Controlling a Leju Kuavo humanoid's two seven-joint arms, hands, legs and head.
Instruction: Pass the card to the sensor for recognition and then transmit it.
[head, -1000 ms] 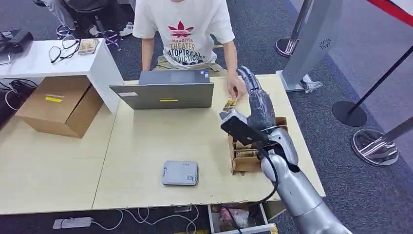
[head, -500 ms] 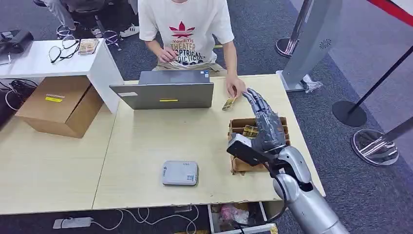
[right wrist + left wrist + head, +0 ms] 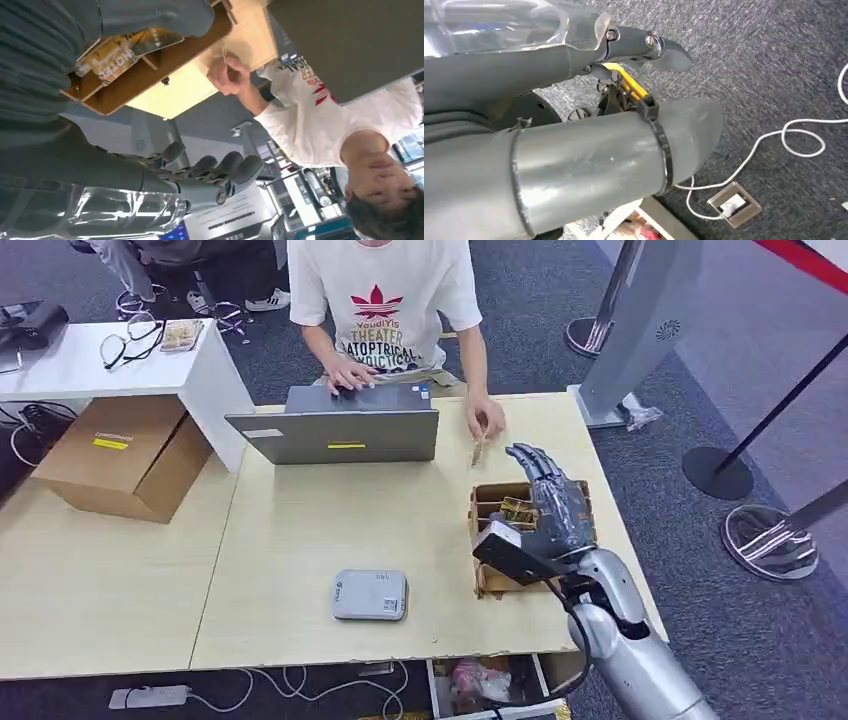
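Note:
A person's hand (image 3: 486,424) holds the yellowish card (image 3: 478,451) on its edge at the far side of the table; in the right wrist view the same hand (image 3: 227,75) grips the thin card (image 3: 223,52). My right hand (image 3: 552,502) hovers over the wooden card box (image 3: 483,577), fingers spread and holding nothing, a short way back from the card. Its spread fingers (image 3: 215,172) also show in the right wrist view. The grey sensor (image 3: 370,595) lies flat near the table's front edge, left of the box. My left hand (image 3: 644,44) hangs beside my body over the carpet, fingers stretched out and holding nothing.
More cards (image 3: 515,508) lie in the box's compartments. An open laptop (image 3: 335,432) stands at the far side, with the person's other hand on its keys. A cardboard box (image 3: 125,455) and a white side table (image 3: 70,365) are at the left. Barrier posts (image 3: 718,470) stand right of the table.
My right hand has drawn back from the person and sunk over the card box. The card has passed to the person, who now stands it on edge. Their other hand moved onto the laptop.

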